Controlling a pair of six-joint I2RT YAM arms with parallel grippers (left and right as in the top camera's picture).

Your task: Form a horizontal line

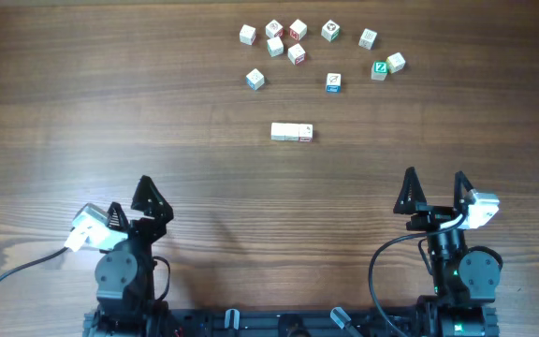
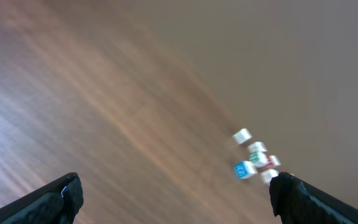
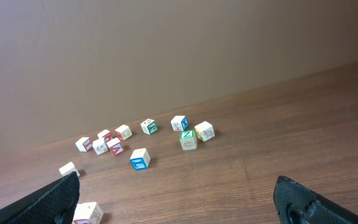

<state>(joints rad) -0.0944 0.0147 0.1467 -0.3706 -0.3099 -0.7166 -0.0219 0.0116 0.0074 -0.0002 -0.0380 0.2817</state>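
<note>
Now | horizontal line [image 1: 291, 132]: three whitish cubes touching | one red-marked

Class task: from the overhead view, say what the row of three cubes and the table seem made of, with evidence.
Row of three cubes: probably pale bare wood, with matte whitish faces and square edges; a red printed mark on the right cube. Table: wood or wood-look laminate, with brown streaked grain and a faint sheen; cannot tell which.
</note>
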